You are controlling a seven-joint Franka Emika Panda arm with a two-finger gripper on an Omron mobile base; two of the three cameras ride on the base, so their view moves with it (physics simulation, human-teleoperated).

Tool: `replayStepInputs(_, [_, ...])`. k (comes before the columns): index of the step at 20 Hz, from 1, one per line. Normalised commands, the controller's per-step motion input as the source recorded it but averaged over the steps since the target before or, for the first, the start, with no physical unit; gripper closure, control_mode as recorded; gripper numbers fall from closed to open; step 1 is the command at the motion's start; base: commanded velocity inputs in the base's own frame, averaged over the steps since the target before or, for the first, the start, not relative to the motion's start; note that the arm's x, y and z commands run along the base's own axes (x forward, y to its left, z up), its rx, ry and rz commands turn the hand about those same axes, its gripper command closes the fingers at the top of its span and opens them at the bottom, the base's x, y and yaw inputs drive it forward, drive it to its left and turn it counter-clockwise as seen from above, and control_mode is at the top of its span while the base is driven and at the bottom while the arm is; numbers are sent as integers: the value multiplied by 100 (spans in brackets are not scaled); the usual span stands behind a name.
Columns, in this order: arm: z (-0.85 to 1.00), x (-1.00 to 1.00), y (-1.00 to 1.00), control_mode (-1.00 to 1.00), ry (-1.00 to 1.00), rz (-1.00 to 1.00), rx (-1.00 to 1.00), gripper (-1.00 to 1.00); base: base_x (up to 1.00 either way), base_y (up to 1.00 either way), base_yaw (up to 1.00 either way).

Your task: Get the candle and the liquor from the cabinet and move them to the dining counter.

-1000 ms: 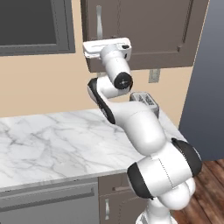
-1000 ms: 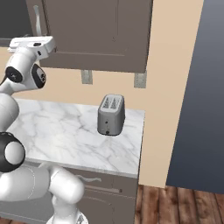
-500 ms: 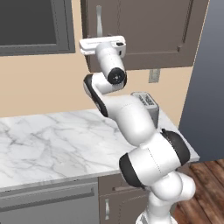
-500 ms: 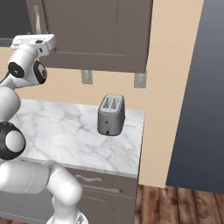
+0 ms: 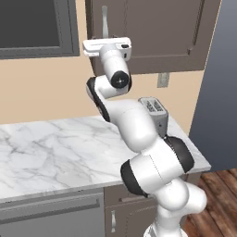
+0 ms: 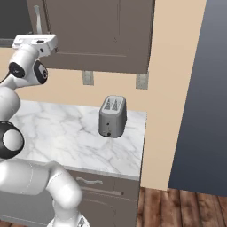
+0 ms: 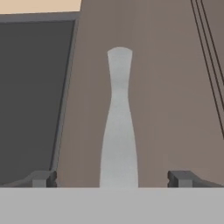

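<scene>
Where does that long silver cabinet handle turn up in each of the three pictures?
Left base view: handle at top centre, just above the gripper.
Right base view: top left, above the gripper.
Hand view: centre, between the open finger tips.
Shared landmark: the cabinet door.

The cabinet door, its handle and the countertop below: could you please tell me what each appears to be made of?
The cabinet door looks like dark brown matte wood or laminate: flat, even colour. Its handle seems brushed metal, silvery grey with soft shading. The countertop looks like polished marble: white with grey veins.
</scene>
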Motion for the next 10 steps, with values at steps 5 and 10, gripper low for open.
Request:
replayStepInputs(5, [0,15,1,-100,0,0,0,100,0,0,0])
replayStepInputs(10, [0,0,0,-100,0,0,0,100,0,0,0])
